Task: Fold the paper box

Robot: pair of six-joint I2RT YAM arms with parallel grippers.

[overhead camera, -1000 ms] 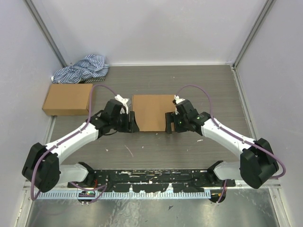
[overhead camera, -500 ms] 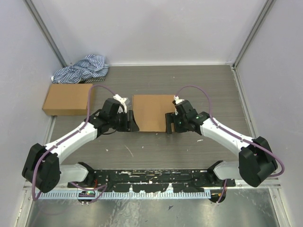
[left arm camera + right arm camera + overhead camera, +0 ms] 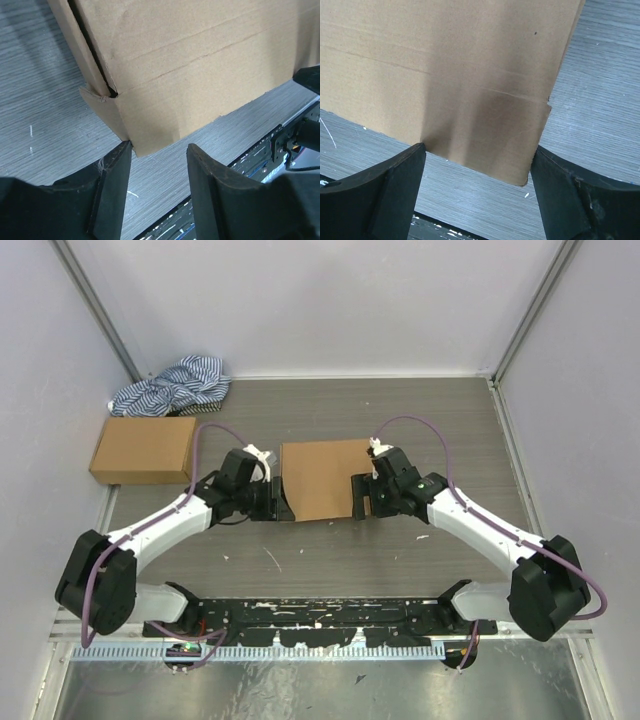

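The paper box, plain brown cardboard with raised sides, stands in the middle of the table. My left gripper is at its near left corner, open. In the left wrist view that corner of the paper box sits just ahead of the left gripper, touching the tip of one finger, and a side flap edge shows. My right gripper is open at the near right corner. In the right wrist view the paper box reaches to the mouth of the right gripper, with its corner between the fingertips.
A sealed brown carton lies at the left, with a blue-and-white striped cloth behind it in the back left corner. Walls close the table on three sides. The arms' black base rail runs along the near edge.
The left gripper's jaws have narrowed a little at the box's near left corner. The right gripper has edged slightly farther in. The box's near edge has shifted slightly.
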